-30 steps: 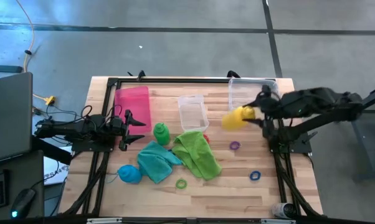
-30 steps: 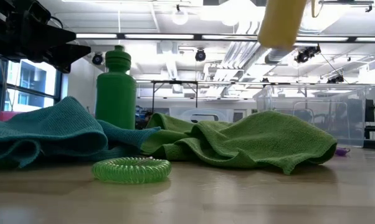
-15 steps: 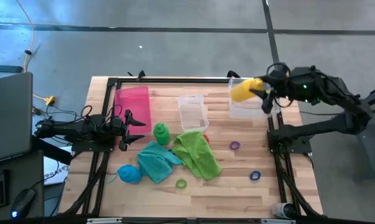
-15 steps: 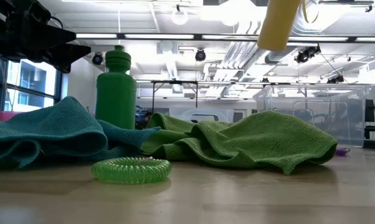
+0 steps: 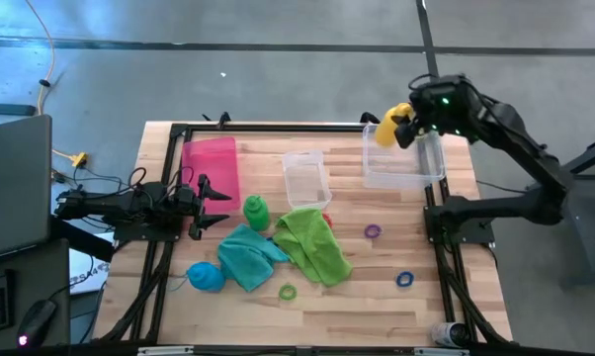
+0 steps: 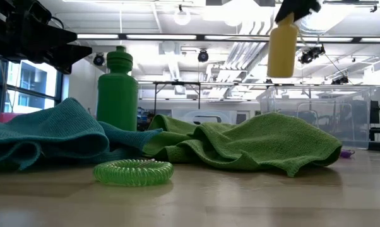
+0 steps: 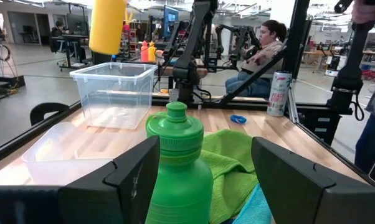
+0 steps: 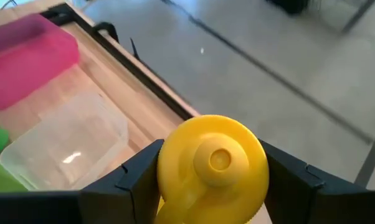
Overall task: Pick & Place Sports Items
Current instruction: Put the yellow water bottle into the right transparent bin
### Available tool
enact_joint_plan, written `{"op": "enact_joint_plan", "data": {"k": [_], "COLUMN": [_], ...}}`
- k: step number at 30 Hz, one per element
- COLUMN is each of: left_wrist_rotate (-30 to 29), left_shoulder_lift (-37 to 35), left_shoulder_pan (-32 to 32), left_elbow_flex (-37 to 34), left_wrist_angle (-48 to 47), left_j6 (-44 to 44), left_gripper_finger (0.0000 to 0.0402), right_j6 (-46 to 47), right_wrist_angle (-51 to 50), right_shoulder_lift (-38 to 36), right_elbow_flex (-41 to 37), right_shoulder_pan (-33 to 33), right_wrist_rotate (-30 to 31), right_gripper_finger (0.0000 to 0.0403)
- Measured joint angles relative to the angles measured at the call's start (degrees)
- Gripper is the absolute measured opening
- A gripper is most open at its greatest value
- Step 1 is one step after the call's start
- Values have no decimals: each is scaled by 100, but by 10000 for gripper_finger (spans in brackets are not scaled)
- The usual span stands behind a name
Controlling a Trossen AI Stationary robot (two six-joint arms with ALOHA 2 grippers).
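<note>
Between the right gripper's (image 8: pixel 212 186) dark fingers, clamped partway shut on it, sits the yellow bottle (image 8: pixel 212 163): the wrist view shows its round domed cap, the low view its smooth cylindrical body hanging upright. Beneath it lies the clear plastic box (image 5: pixel 401 156). Left gripper (image 7: pixel 200 171) stands open, empty, just short of the green bottle (image 7: pixel 178 162).

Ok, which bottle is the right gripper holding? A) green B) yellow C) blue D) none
B: the right gripper is shut on the yellow bottle, held above the far corner of the clear box; the right wrist view shows the fingers on either side of it.
</note>
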Motion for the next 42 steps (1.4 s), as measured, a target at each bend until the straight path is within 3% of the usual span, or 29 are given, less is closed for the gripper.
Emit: {"op": "enact_joint_plan", "data": {"k": [12,30,42], "left_wrist_rotate": [0,0,0], "left_shoulder_lift": [-1,-1,0], "left_shoulder_pan": [1,0,0], "left_elbow_flex": [2,1,0], "left_wrist_angle": [-1,0,0], "left_j6": [0,0,0], "left_gripper_finger": [249,249,249], "right_j6": [212,551,619], "right_wrist_angle": [11,2195,2866], "right_shoulder_lift": [684,693,685], "right_elbow_flex": [-439,-2757,-3340], "right_shoulder_pan": [-616,-728,-726], "right_wrist_rotate": [-103,-190,-207], "right_gripper_finger": [208,208,228]}}
